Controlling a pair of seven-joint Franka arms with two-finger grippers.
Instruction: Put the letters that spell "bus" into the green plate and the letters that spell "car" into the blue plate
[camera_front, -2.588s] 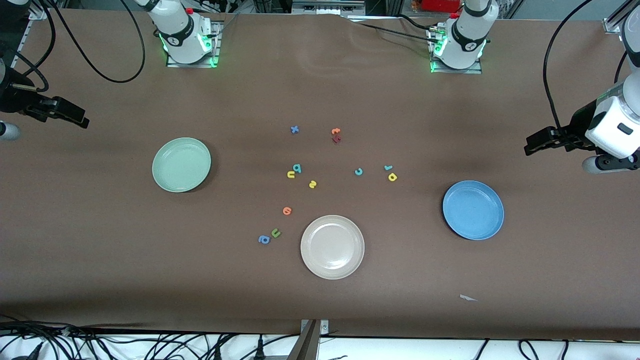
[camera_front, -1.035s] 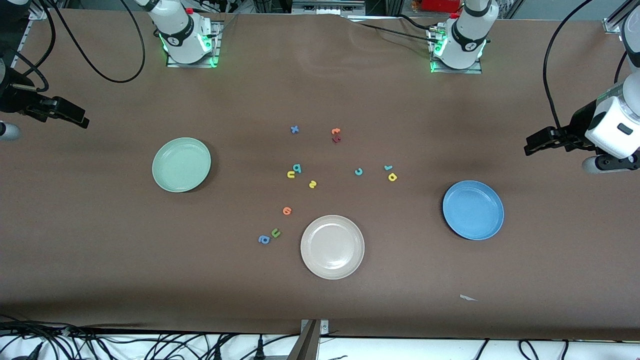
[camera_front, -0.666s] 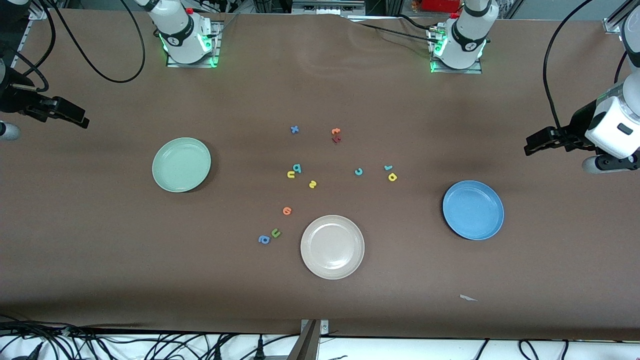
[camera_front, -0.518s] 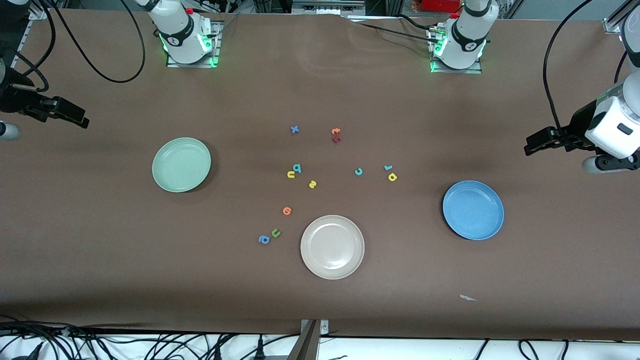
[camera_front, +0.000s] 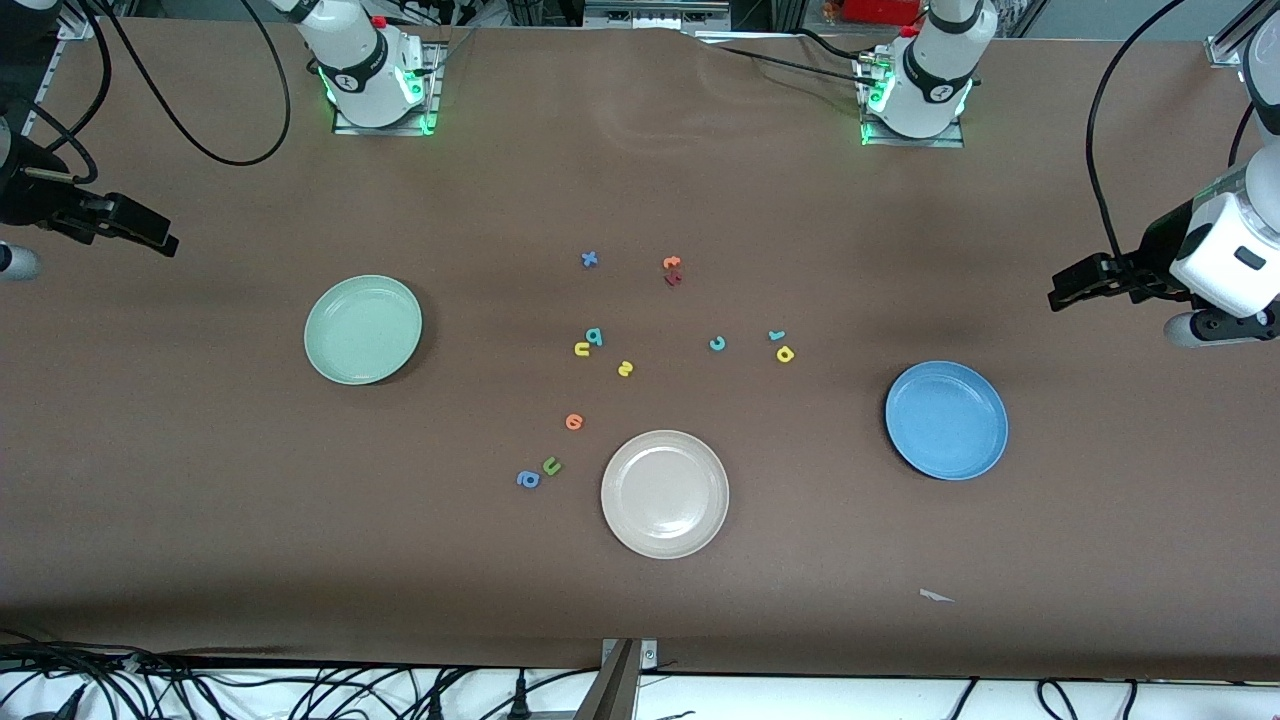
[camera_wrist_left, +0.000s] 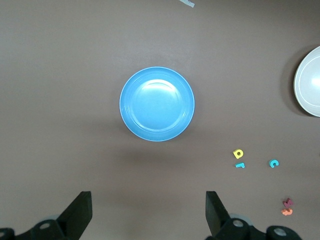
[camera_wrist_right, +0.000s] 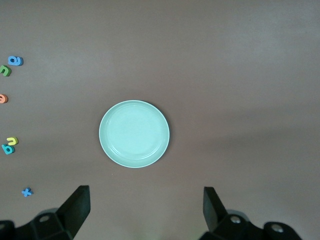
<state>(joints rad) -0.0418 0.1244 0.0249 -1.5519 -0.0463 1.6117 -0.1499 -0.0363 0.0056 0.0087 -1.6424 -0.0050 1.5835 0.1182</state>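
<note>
Foam letters (camera_front: 594, 337) b, u, s, c, r, a, and others

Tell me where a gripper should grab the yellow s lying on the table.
Take the yellow s straight from above, fingers closing across its outer edges. It lies flat on the table and is thin, so there is probably no side to reach; it lies alone, with room for the fingers.

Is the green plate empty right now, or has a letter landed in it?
Empty: the green plate shows only bare dish in both views.
</note>
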